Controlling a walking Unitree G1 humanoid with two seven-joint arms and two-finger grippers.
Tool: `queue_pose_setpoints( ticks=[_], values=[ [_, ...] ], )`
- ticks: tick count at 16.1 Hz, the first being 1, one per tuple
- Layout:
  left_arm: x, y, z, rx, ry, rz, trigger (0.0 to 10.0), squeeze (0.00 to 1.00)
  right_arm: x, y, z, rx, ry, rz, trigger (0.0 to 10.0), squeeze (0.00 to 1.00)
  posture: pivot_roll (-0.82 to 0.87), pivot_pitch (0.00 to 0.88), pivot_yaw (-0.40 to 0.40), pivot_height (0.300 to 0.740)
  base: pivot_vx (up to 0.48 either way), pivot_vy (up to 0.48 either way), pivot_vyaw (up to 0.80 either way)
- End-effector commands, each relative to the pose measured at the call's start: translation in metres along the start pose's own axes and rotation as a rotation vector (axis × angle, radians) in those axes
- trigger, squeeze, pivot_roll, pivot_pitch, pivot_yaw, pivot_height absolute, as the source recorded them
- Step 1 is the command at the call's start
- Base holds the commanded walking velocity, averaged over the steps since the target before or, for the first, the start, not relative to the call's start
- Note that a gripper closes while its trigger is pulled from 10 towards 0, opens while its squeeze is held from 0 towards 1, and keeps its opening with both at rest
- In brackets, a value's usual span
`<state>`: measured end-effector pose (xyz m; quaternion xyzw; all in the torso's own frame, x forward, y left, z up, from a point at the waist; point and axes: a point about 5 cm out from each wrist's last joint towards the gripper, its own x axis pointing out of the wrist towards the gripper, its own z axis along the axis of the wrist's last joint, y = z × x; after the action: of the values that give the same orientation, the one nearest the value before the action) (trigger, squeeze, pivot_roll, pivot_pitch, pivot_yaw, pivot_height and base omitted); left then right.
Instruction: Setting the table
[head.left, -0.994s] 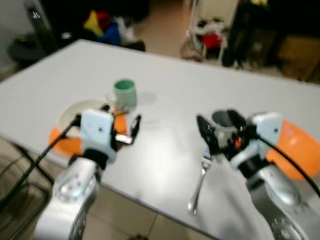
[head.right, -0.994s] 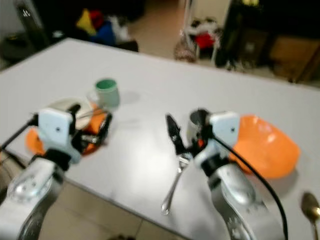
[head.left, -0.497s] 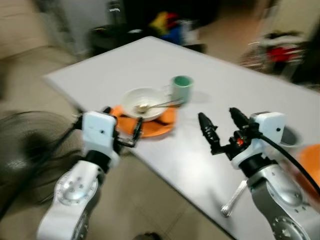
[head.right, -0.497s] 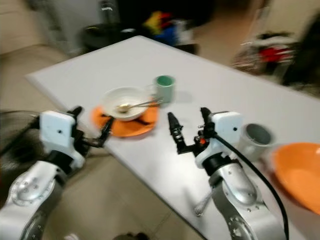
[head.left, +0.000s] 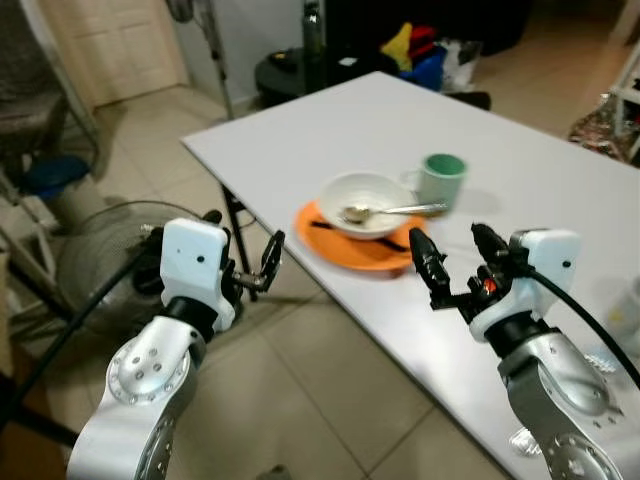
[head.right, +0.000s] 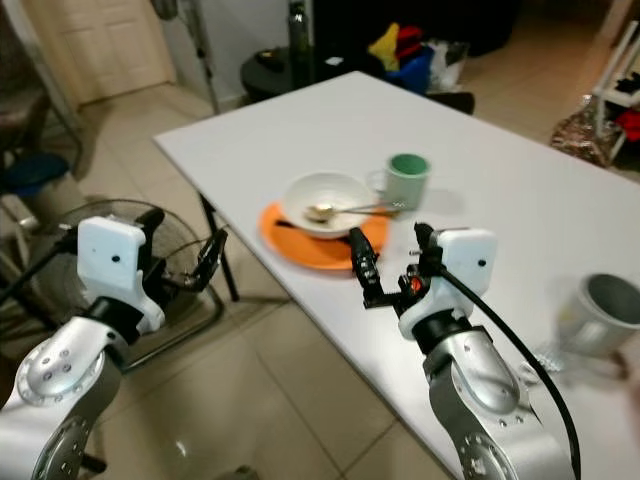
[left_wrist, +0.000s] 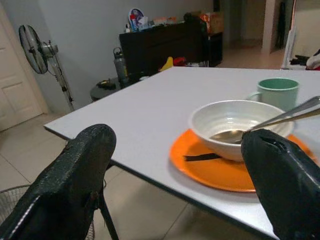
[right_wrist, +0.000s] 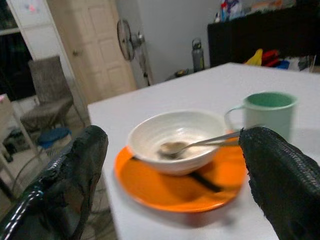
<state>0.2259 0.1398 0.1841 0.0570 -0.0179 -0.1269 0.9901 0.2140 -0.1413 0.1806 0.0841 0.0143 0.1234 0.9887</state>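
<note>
A white bowl (head.left: 365, 190) with a metal spoon (head.left: 395, 210) resting in it sits on an orange plate (head.left: 372, 252) near the left corner of the white table (head.left: 330, 120). A green mug (head.left: 442, 180) stands just behind the plate. My right gripper (head.left: 450, 255) hovers open and empty over the table's near edge, pointing at the plate. The left gripper (head.left: 240, 250) is open and empty too, held off the table's left side above the floor. Both wrist views face the bowl (left_wrist: 235, 127) (right_wrist: 175, 140) between their black fingers (left_wrist: 65, 185) (right_wrist: 285, 175).
A grey cup (head.right: 605, 310) stands on the table to the right. A floor fan (head.left: 110, 260) lies by the table leg, and a standing fan (left_wrist: 35, 45) is by the wall. A wicker chair (right_wrist: 50, 95) sits by the door. Clutter (head.left: 420, 50) is heaped beyond the table.
The whole view has swung left, so the camera moved. The plate and mug now sit right of centre, and the orange bowl has left the picture. Both grippers stay open.
</note>
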Motion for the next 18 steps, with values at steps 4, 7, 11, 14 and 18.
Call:
queue_pose_setpoints(
  ticks=[4, 7, 11, 14, 18],
  values=[
    [-0.001, 0.006, -0.003, 0.016, 0.023, 0.016, 10.0, 0.0, 0.004, -0.001, -0.006, -0.03, 0.064, -0.019, 10.0, 1.0, 0.12, 0.0, 0.036, 0.74, 0.0, 0.319, 0.0],
    [-0.002, 0.006, -0.003, 0.016, 0.028, 0.019, 10.0, 0.0, 0.002, 0.003, -0.005, 0.014, 0.051, 0.03, 10.0, 1.0, 0.12, 0.0, 0.033, 0.74, 0.0, 0.314, 0.0],
    [-0.003, 0.007, -0.004, 0.015, 0.031, 0.022, 10.0, 0.0, 0.002, 0.006, -0.004, 0.023, 0.05, 0.053, 10.0, 1.0, 0.13, 0.0, 0.029, 0.74, 0.0, 0.313, 0.0],
    [-0.004, 0.007, -0.004, 0.014, 0.033, 0.025, 10.0, 0.0, 0.003, 0.008, -0.004, 0.013, 0.052, 0.074, 10.0, 1.0, 0.13, 0.0, 0.028, 0.74, 0.0, 0.314, 0.0],
    [-0.004, 0.007, -0.004, 0.012, 0.034, 0.028, 10.0, 0.0, 0.004, 0.011, -0.005, 0.006, 0.056, 0.102, 10.0, 1.0, 0.14, 0.0, 0.025, 0.74, 0.0, 0.313, 0.69]
  ],
)
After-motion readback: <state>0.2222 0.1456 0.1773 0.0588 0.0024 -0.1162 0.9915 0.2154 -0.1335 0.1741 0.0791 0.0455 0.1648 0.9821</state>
